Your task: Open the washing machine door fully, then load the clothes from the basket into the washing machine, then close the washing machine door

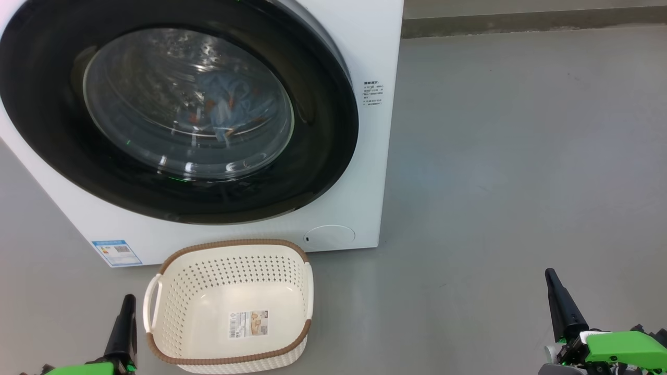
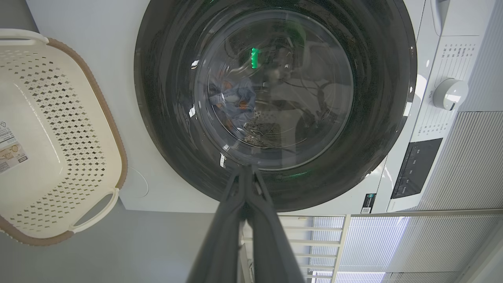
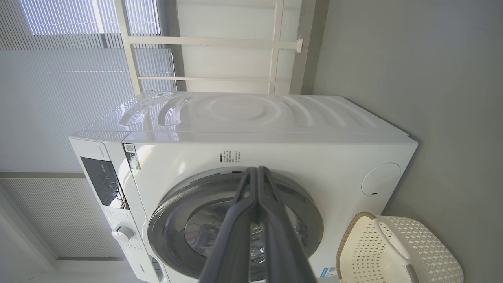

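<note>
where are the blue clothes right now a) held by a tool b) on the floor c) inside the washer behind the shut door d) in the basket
c: the clothes show through the shut washing machine door, and the basket holds only its label.

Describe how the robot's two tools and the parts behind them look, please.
The left tool and the right tool each have two long, slim, dark grey fingers that taper to a point. Behind them sits a bright green housing; on the right arm a small white part shows beside it.
</note>
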You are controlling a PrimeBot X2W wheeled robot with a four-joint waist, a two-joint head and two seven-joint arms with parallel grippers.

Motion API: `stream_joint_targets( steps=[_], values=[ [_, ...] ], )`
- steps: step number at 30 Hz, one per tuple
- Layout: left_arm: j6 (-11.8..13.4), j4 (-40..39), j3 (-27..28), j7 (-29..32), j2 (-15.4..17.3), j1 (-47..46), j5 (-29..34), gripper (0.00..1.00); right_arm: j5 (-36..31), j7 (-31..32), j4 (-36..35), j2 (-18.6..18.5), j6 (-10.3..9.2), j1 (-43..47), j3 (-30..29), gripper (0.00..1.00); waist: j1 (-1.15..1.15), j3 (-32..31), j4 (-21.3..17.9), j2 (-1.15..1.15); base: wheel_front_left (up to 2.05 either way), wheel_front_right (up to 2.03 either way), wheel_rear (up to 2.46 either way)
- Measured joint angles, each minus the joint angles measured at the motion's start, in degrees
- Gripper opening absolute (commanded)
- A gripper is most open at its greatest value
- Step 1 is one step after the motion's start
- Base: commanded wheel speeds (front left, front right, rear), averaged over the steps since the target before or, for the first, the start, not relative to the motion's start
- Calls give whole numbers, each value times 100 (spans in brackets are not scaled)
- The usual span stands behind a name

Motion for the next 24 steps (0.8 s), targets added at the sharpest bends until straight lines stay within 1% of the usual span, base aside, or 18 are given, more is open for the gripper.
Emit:
stream_joint_targets(
  steps=[24],
  values=[
    [0,-16,11,1,1,-21,0,0,48,0,0,3,0,1,-2,0,0,0,0,0,0,0,0]
  ],
)
